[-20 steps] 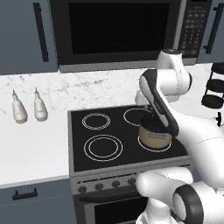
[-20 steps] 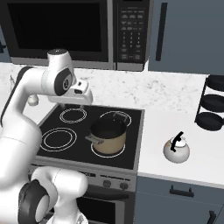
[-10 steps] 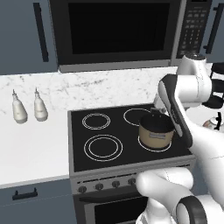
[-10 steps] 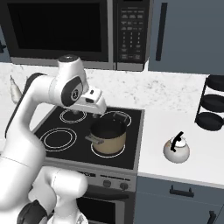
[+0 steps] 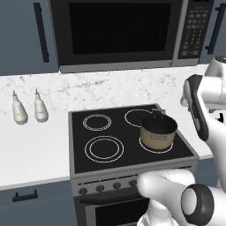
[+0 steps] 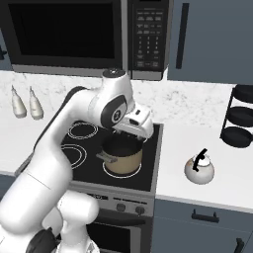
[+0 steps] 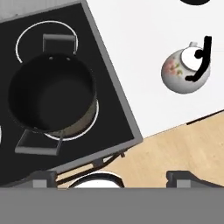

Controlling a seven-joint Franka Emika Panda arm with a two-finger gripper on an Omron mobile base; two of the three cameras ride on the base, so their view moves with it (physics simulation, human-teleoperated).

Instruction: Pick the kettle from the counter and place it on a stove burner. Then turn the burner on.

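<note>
While the arm hangs above the stove's right edge, we list what we see.

Gripper: the gripper (image 7: 111,178) shows its two dark fingertips (image 7: 41,177) set wide apart, with nothing between them; in the right base view its white hand (image 6: 134,124) sits over the pot, apart from it.

Kettle: the kettle (image 6: 199,168) stands upright on the counter (image 6: 217,185) to the right of the stove, well apart from the gripper. From the hand view we see its floral white body (image 7: 186,70) and black arched handle from above.

Pot: the tan pot (image 5: 158,131) with a dark inside sits on the front right burner, its side handles showing in the hand view (image 7: 50,98).

Stove burner: the large double-ring burner (image 5: 104,148) at front left is bare, as are the two rear rings.

Cooktop: the black glass cooktop (image 5: 81,165) lies between two stretches of counter, with knobs (image 5: 100,188) along its front.

Bottles: we count two pale bottles (image 5: 19,110) side by side on the left counter.

Microwave: a dark microwave (image 5: 128,31) hangs above the stove.

Rack: a black tiered rack (image 6: 239,118) stands at the far right of the counter.
</note>
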